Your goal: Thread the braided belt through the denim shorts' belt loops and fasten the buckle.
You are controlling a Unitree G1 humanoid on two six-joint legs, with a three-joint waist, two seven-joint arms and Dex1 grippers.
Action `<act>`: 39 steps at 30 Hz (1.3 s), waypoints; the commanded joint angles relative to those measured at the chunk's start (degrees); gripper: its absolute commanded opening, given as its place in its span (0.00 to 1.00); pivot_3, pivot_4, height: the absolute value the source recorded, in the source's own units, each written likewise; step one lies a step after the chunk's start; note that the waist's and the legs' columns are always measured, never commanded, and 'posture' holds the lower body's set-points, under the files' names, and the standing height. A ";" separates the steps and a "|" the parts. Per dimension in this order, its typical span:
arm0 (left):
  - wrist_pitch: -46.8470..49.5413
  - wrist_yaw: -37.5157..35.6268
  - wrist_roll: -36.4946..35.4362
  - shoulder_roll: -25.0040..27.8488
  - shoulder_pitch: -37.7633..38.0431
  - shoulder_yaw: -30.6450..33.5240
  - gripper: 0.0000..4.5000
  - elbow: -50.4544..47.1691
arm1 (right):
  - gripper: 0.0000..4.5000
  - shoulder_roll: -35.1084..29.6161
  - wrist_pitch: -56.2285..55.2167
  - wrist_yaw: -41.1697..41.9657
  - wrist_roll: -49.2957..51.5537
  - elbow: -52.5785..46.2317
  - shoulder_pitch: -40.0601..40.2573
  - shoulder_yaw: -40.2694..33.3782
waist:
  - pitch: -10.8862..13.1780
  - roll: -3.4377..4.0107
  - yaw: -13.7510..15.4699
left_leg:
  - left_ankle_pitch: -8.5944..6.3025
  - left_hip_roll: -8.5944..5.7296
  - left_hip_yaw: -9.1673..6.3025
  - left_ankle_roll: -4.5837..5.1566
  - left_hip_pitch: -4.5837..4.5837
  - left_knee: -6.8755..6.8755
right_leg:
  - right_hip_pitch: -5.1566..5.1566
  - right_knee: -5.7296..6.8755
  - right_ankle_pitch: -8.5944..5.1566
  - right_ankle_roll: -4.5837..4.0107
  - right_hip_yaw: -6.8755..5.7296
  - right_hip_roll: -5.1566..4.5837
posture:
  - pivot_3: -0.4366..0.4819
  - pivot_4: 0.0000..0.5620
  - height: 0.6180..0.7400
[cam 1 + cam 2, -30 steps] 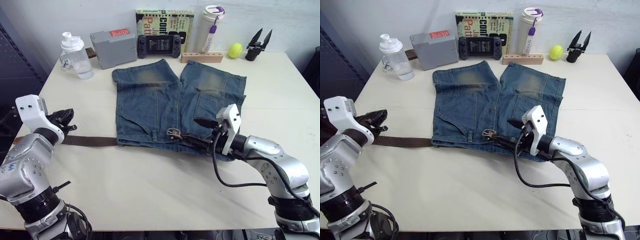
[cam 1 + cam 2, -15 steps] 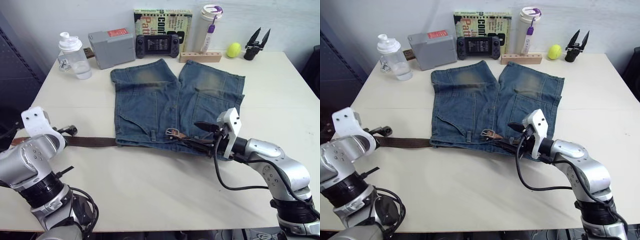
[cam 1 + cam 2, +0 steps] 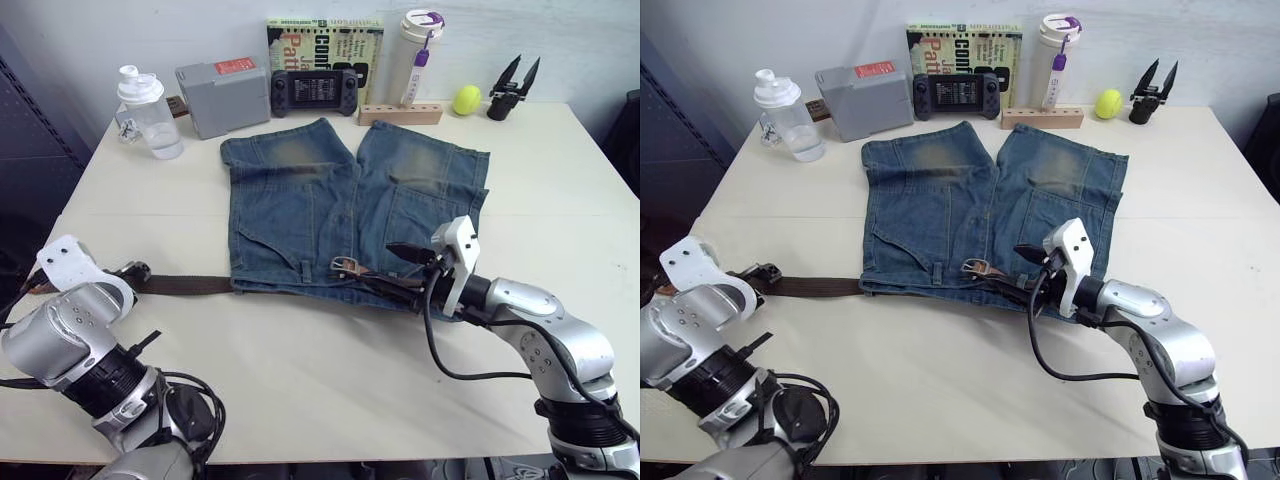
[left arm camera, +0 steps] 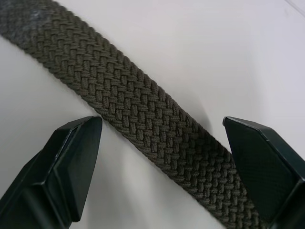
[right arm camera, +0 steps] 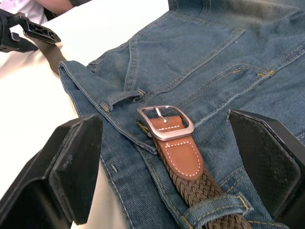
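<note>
The denim shorts (image 3: 340, 195) lie flat mid-table, waistband toward me. The braided belt (image 3: 190, 284) runs from the table's left edge under the waistband; its buckle (image 5: 167, 125) with a tan leather tab rests on the denim near the waistband's middle. By the buckle, the strap passes under one belt loop (image 5: 213, 206); another loop (image 5: 119, 98) stands empty. My left gripper (image 4: 162, 125) is open, its fingers (image 4: 78, 157) straddling the strap near the left table edge (image 3: 133, 271). My right gripper (image 5: 166, 121) is open just right of the buckle (image 3: 403, 270).
Along the back edge stand a clear shaker bottle (image 3: 146, 110), a grey box (image 3: 224, 93), a black game controller (image 3: 314, 91), a book (image 3: 322, 35), a white tumbler (image 3: 418, 45), a wooden block (image 3: 402, 113), a tennis ball (image 3: 466, 99) and a black tool (image 3: 509, 88).
My left gripper has come down and in from above the strap to straddle it near the table's left edge. The right gripper, belt and shorts have hardly moved.
</note>
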 commanded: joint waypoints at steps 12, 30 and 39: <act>-0.20 -5.55 -0.05 8.08 7.55 -12.37 0.99 -2.02 | 1.00 1.64 -2.61 -0.18 -0.46 -0.94 -0.87 0.69 | -0.02 0.04 -0.26 | 0.00 0.00 0.04 0.00 0.03 -0.03 | -0.06 0.09 0.00 -0.01 0.05 0.01 | 0.48 0.27 0.88; -11.86 -30.92 -10.38 41.48 12.03 -26.67 0.99 11.25 | 1.00 1.70 -3.37 0.21 -1.62 -0.44 -0.60 0.98 | 0.08 0.05 -0.24 | -0.04 0.12 0.29 -0.09 -0.03 -0.02 | -0.19 0.10 -0.05 -0.09 0.16 0.23 | 0.48 0.27 0.88; -7.91 -33.61 -14.10 38.64 14.83 -14.33 0.99 14.19 | 1.00 0.57 -3.80 0.40 -1.72 -1.10 0.49 0.55 | 0.10 0.08 -0.88 | -0.05 0.15 0.66 -0.10 -0.03 -0.07 | -0.23 0.08 -0.06 -0.10 0.21 0.24 | 0.48 0.27 0.88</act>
